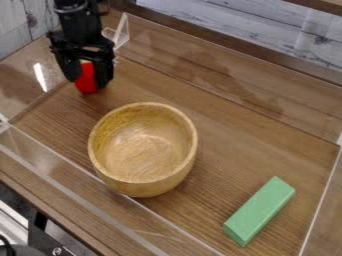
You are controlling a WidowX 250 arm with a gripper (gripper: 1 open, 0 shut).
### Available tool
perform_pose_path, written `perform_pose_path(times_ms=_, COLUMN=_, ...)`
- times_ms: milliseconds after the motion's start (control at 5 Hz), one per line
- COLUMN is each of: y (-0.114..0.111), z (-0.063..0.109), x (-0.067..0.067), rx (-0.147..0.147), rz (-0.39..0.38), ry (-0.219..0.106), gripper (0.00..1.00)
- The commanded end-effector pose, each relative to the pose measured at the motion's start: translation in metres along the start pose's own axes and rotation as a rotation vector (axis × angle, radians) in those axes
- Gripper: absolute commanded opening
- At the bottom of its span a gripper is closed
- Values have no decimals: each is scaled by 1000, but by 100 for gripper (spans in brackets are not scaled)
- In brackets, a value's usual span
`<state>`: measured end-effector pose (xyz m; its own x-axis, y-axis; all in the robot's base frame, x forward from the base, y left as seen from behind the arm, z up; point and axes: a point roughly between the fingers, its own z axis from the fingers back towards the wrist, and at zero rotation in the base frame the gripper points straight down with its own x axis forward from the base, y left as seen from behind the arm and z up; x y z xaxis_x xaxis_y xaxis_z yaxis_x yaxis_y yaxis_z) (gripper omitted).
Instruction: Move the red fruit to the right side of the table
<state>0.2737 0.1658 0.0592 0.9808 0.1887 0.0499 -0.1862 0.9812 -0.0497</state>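
Note:
The red fruit (88, 78) lies on the table (254, 120) at the far left, small and glossy, partly covered by my gripper. My black gripper (84, 71) points straight down over it, open, with one finger (64, 70) on the fruit's left and the other on its right. The fruit sits between the fingers. I cannot tell whether they touch it.
A round light wooden bowl (143, 147) stands in the middle, just right of and in front of the fruit. A green rectangular block (261, 211) lies at the front right. Low clear acrylic walls (47, 180) edge the table, with a clear corner piece (118, 30) behind the gripper.

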Motion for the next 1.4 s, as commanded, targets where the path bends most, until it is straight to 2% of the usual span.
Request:
perform_pose_path(times_ms=0, y=5, z=19, x=23, rx=28, rz=9, ry=-75, gripper=100)
perform_pose_path(times_ms=400, y=5, z=22, x=39, rx=32, rz=53, ry=-84, gripper=100)
perform_pose_path(times_ms=800, y=41, z=18, x=50, rx=35, rz=103, ry=-79, gripper=100)
perform_pose_path(times_ms=1200, y=40, z=13, x=51, rx=24, rz=8, ry=-69, gripper=100)
